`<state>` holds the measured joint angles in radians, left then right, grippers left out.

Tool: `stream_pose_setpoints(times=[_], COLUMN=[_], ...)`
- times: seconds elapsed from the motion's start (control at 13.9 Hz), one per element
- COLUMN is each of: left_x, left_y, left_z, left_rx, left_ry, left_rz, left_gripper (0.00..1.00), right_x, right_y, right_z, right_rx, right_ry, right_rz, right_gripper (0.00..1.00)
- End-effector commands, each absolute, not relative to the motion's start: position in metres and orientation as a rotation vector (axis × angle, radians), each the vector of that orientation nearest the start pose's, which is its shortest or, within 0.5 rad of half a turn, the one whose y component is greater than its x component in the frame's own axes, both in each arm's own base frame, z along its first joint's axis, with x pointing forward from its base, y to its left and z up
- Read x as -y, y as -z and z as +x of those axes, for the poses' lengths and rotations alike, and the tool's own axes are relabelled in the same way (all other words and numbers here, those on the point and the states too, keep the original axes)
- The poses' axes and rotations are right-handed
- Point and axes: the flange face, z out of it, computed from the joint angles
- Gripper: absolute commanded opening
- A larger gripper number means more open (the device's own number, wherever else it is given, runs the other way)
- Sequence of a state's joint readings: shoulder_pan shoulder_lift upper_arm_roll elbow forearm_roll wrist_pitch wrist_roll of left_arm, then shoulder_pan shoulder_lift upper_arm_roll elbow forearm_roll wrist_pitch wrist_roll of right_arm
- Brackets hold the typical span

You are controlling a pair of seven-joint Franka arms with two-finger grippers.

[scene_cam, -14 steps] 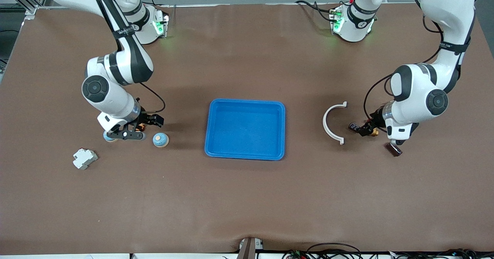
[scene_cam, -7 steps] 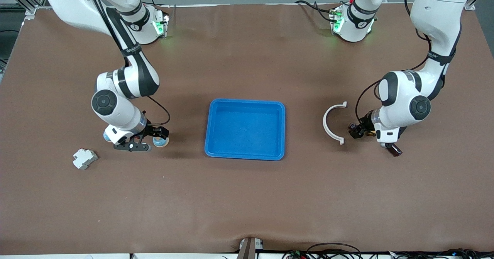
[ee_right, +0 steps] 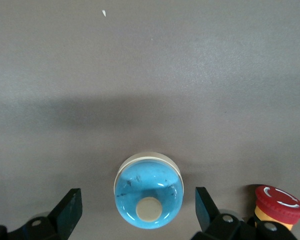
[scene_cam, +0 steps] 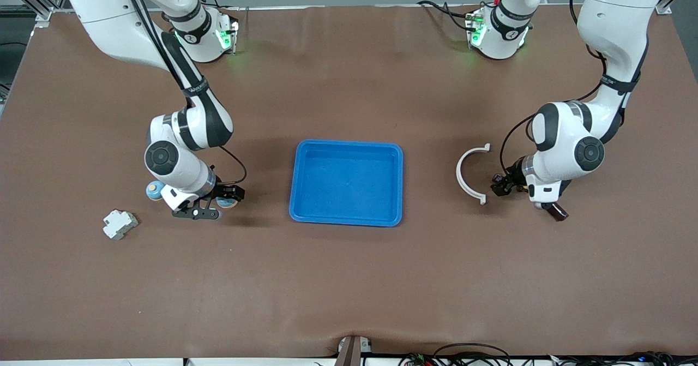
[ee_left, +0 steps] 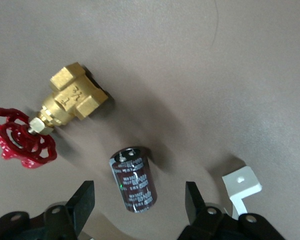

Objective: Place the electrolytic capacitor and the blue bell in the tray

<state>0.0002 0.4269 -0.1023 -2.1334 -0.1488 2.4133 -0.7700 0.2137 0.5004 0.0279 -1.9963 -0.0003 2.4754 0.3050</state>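
A dark red electrolytic capacitor point(ee_left: 134, 180) lies on its side on the brown table, partly under the left arm's wrist point(scene_cam: 556, 211). My left gripper point(ee_left: 138, 189) hangs low over it, open, one finger on each side with gaps. The blue bell point(ee_right: 149, 190), a blue dome with a cream knob, stands toward the right arm's end point(scene_cam: 225, 203). My right gripper point(ee_right: 137, 194) is open and straddles it without touching point(scene_cam: 215, 202). The bright blue tray point(scene_cam: 347, 143) sits mid-table with nothing in it.
A brass valve point(ee_left: 75, 97) with a red handwheel point(ee_left: 20, 142) lies close to the capacitor. A white curved bracket point(scene_cam: 469, 172) lies between it and the tray. A red push button point(ee_right: 280, 200) stands beside the bell. A white block point(scene_cam: 120, 223) lies nearer the camera.
My right arm has swung toward the tray and brought its open fingers around the bell. My left arm has shifted slightly toward the bracket, and its fingers have narrowed a little.
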Motion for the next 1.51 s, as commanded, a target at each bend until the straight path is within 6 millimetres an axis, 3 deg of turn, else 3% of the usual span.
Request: stream_pose_setpoints(times=[0.0,0.57,0.93,1.15,1.29,1.44], left_x=[0.063,0.063,0.061,0.059,0.055,0.055], left_y=[-0.194,-0.191,-0.189,-0.187,-0.181,-0.178], left_z=[0.557,0.557,0.557,0.555,0.555,0.555], left_rx=[1.257,1.257,1.261,1.257,1.244,1.233], left_ry=[-0.290,-0.295,-0.298,-0.306,-0.315,-0.317], left_rz=[-2.936,-2.935,-2.931,-2.925,-2.919,-2.916], left_gripper=[0.82,0.82,0.81,0.65,0.61,0.47], right_x=[-0.147,-0.140,-0.140,-0.140,-0.140,-0.140], right_y=[-0.200,-0.183,-0.183,-0.182,-0.178,-0.177], right_z=[0.591,0.590,0.590,0.590,0.589,0.589], right_rx=[-0.096,-0.070,-0.070,-0.070,-0.070,-0.070], right_ry=[-0.055,-0.084,-0.084,-0.084,-0.091,-0.093], right_rz=[-3.138,-3.142,-3.142,-3.142,-3.143,-3.143], right_gripper=[1.00,1.00,1.00,1.00,1.00,1.00])
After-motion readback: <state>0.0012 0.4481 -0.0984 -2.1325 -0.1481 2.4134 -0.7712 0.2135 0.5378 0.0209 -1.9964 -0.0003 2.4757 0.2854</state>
